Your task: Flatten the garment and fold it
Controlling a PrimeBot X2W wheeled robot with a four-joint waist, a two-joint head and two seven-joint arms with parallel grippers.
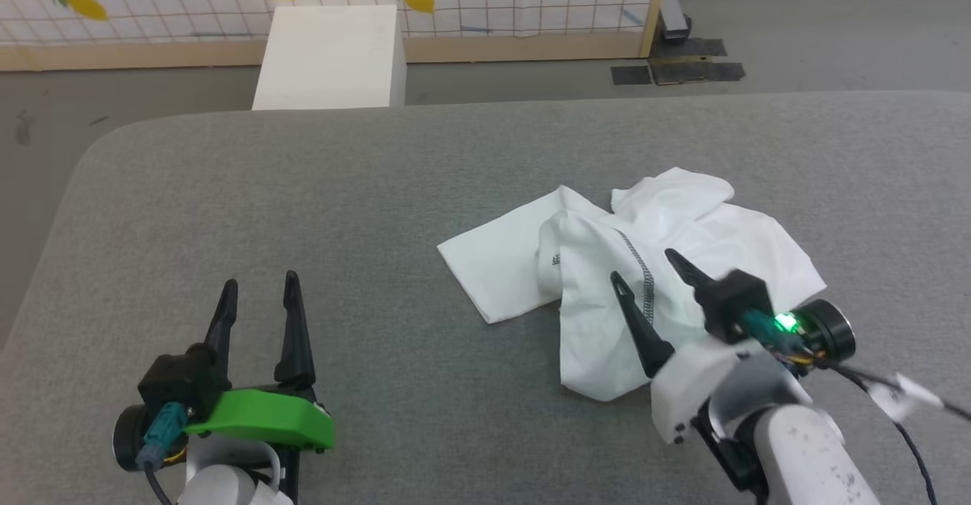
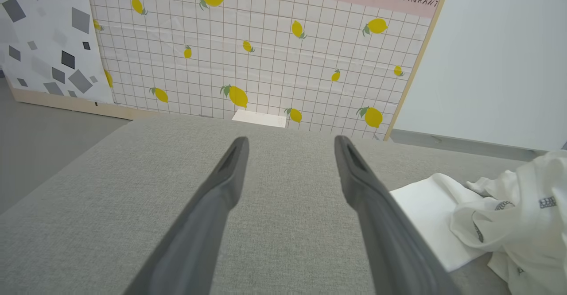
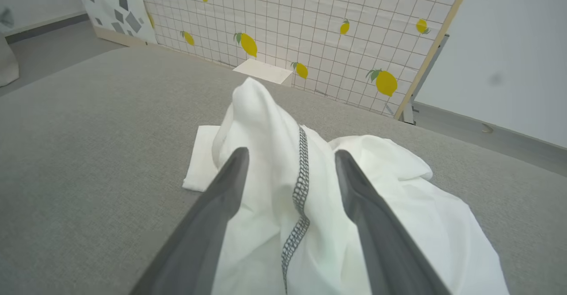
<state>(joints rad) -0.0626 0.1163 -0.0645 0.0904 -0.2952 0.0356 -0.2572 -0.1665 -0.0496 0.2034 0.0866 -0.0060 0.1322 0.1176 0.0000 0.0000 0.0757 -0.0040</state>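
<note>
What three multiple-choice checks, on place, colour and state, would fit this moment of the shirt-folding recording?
1. Where is the garment?
A: on the floor. B: on the grey surface. C: held up in the air.
2. Its seam stitching is:
A: red. B: yellow. C: dark grey-black.
3. The left hand and right hand are:
A: both open. B: both shut. C: left open, right shut.
Answers: 1 B, it lies crumpled there; 2 C, the zigzag line reads dark; 3 A, each hand's jaws stand apart.
</note>
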